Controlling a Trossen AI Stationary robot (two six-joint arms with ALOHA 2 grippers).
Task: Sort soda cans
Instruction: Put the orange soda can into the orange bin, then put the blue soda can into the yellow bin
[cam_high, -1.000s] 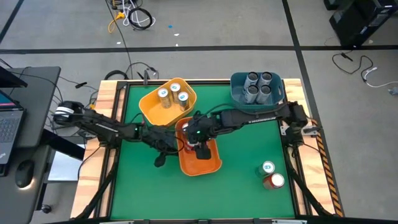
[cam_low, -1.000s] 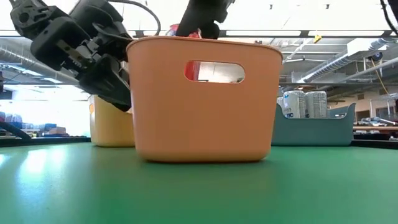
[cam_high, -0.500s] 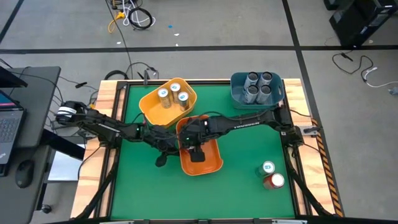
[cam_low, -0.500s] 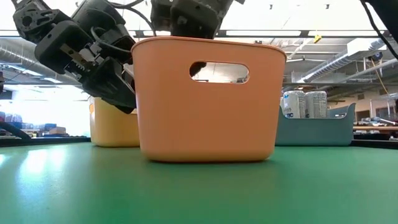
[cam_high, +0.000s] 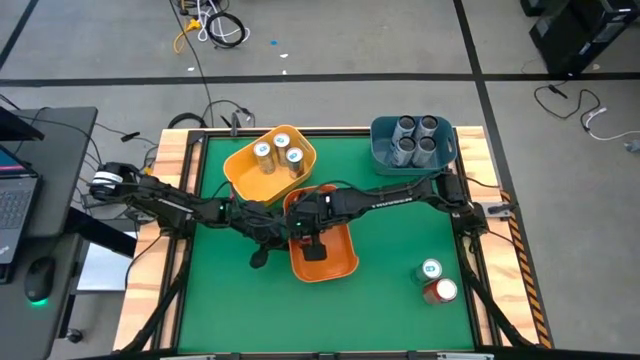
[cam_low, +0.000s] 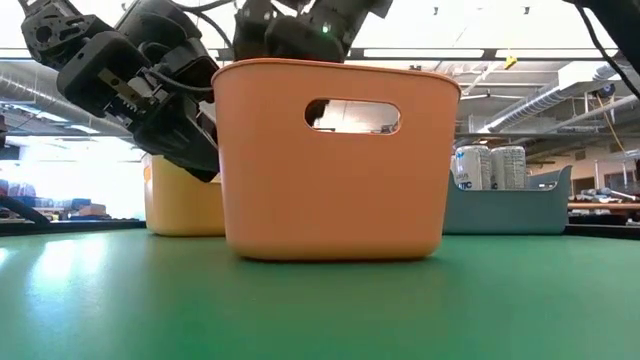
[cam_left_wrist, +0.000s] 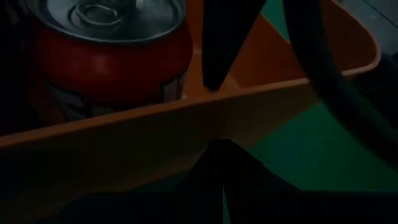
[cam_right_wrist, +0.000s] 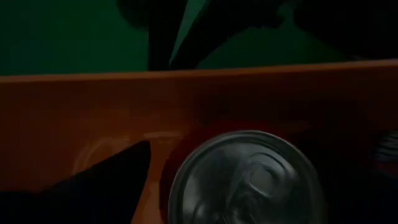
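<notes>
High view: yellow bin at upper centre holds three cans; blue bin at upper right holds four; two stand loose at lower right. Mid-frame, the right pincer, released, reaches into the orange bin; the left pincer is shut just outside its wall.

Left wrist view: one red can inside that bin.

Green tabletop with a wooden border, centre of the high view. Standing directly on it: a yellow bin at upper centre-left, an orange bin just below it at centre, a blue bin at upper right. Two loose cans at lower right, touching: a teal-topped can above a red can.
</notes>
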